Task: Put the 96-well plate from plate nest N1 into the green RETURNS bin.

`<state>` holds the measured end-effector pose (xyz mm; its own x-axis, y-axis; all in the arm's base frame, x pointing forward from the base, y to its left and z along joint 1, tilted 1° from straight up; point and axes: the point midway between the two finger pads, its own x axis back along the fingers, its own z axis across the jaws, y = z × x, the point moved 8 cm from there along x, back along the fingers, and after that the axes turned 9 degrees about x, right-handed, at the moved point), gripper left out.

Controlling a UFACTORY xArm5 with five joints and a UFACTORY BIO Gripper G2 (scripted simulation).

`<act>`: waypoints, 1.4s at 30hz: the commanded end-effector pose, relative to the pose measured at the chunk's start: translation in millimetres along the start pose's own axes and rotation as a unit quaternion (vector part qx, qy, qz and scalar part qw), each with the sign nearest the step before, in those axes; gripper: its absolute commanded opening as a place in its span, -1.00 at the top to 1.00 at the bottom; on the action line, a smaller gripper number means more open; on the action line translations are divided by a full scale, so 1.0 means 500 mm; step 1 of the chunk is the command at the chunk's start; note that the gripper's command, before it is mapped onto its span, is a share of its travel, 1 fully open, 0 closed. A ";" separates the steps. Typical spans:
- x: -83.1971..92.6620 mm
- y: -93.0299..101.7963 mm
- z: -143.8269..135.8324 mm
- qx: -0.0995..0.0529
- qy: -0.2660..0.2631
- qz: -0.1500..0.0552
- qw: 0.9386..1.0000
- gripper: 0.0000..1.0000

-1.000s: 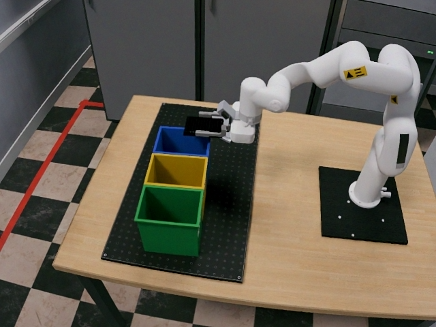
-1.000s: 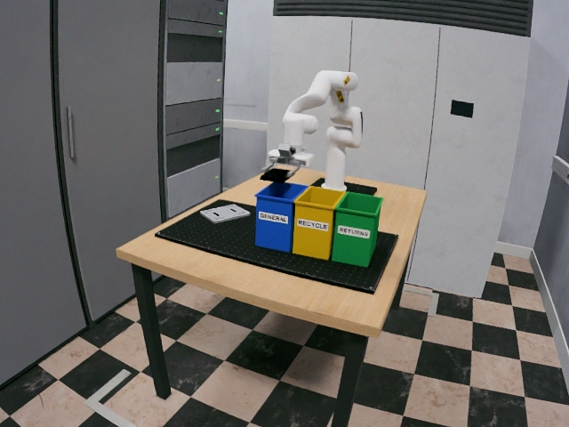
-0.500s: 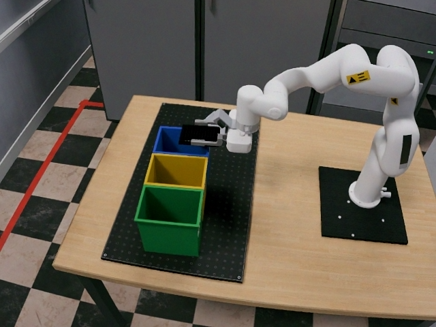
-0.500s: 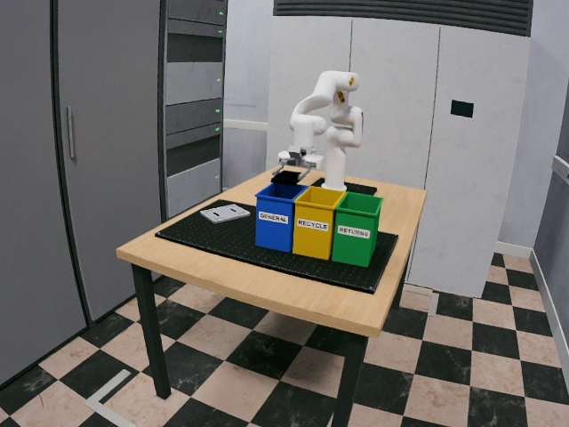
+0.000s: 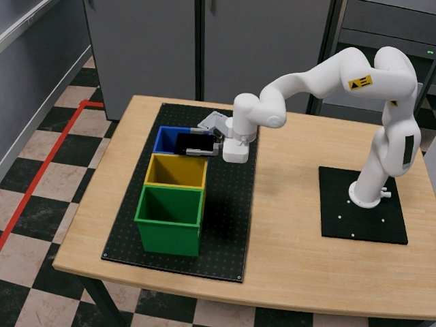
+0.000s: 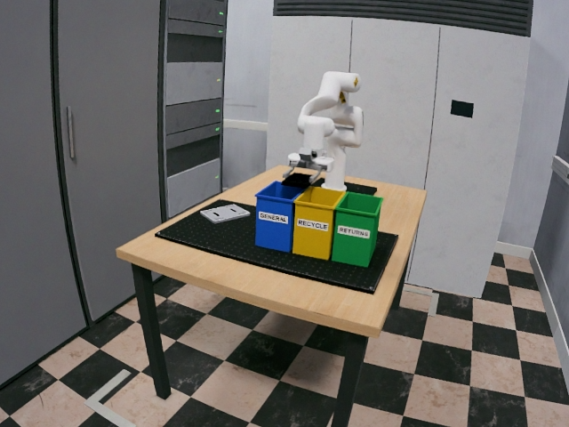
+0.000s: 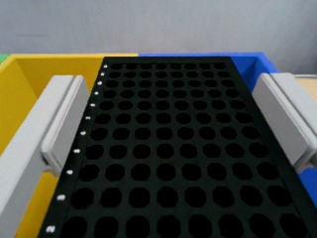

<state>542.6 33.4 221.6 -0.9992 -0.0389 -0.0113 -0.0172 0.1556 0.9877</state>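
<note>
Clearly blk plate [image 5: 195, 143] [image 6: 297, 180] [image 7: 165, 144], rows of round wells.

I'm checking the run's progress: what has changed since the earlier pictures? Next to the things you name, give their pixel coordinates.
The tool [image 5: 202, 141] [image 6: 302, 176] [image 7: 173, 124] has carried the black well plate [image 5: 195, 143] [image 6: 296, 180] [image 7: 170, 144] sideways from the blue bin [image 5: 157, 140] [image 6: 274, 229] [image 7: 258, 59] towards the yellow one [image 5: 176, 170] [image 6: 312, 234] [image 7: 30, 74]. Nothing was let go. All three bins and the pale nest [image 6: 224, 213] stayed put.
</note>
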 end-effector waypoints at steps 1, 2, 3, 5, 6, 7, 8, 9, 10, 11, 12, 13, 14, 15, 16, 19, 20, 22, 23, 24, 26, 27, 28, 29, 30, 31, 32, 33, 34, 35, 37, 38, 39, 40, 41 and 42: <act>-0.008 0.008 0.027 0.000 -0.001 -0.002 1.000 1.00; -0.010 0.009 0.034 0.000 -0.001 -0.002 1.000 1.00; -0.011 0.010 0.040 0.000 -0.001 -0.002 1.000 1.00; -0.014 0.012 0.053 -0.001 -0.001 -0.002 1.000 1.00; -0.015 0.013 0.060 -0.001 -0.001 -0.002 1.000 1.00; -0.017 0.014 0.066 -0.001 -0.001 -0.002 1.000 1.00; -0.017 0.014 0.066 -0.001 -0.001 -0.002 1.000 1.00; -0.017 0.014 0.066 -0.001 -0.001 -0.002 1.000 1.00; -0.018 0.015 0.073 -0.001 -0.001 -0.002 1.000 1.00; -0.020 0.016 0.079 -0.001 -0.001 -0.002 1.000 1.00; -0.021 0.017 0.085 -0.001 -0.001 -0.002 1.000 1.00; -0.022 0.017 0.092 -0.001 -0.001 -0.002 1.000 1.00; -0.024 0.018 0.098 -0.001 -0.001 -0.002 1.000 1.00; -0.025 0.019 0.105 -0.001 -0.001 -0.002 1.000 1.00; -0.026 0.020 0.111 -0.001 -0.001 -0.002 1.000 1.00; -0.031 0.023 0.131 -0.001 -0.001 -0.002 1.000 1.00; -0.032 0.024 0.137 -0.001 -0.001 -0.002 1.000 1.00; -0.035 0.026 0.150 -0.001 -0.001 -0.002 1.000 1.00; -0.036 0.027 0.157 -0.001 -0.001 -0.002 1.000 1.00; -0.037 0.028 0.163 -0.001 -0.001 -0.002 1.000 1.00; -0.037 0.028 0.163 -0.001 -0.001 -0.002 1.000 1.00; -0.039 0.029 0.169 -0.001 -0.001 -0.002 1.000 1.00; -0.040 0.030 0.176 -0.001 -0.001 -0.002 1.000 1.00; -0.042 0.030 0.182 -0.002 -0.001 -0.002 1.000 1.00; -0.043 0.031 0.189 -0.001 -0.001 -0.002 1.000 1.00; -0.044 0.032 0.195 -0.001 -0.001 -0.002 1.000 1.00; -0.046 0.033 0.202 -0.001 -0.001 -0.002 1.000 1.00; -0.047 0.034 0.208 -0.001 -0.001 -0.002 1.000 1.00; -0.049 0.035 0.215 -0.001 -0.001 -0.002 1.000 1.00; -0.050 0.036 0.221 -0.001 -0.001 -0.002 1.000 1.00; -0.053 0.038 0.234 -0.001 -0.001 -0.002 1.000 1.00; -0.054 0.039 0.241 -0.001 -0.001 -0.002 1.000 1.00; -0.055 0.040 0.247 -0.001 -0.001 -0.002 1.000 1.00; -0.057 0.041 0.254 -0.001 -0.001 -0.002 1.000 1.00; -0.058 0.042 0.260 -0.001 -0.001 -0.002 1.000 1.00; -0.058 0.042 0.260 -0.001 -0.001 -0.002 1.000 1.00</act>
<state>563.8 158.2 220.0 -0.9992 -0.0392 -0.0112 -0.0171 0.1529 0.9881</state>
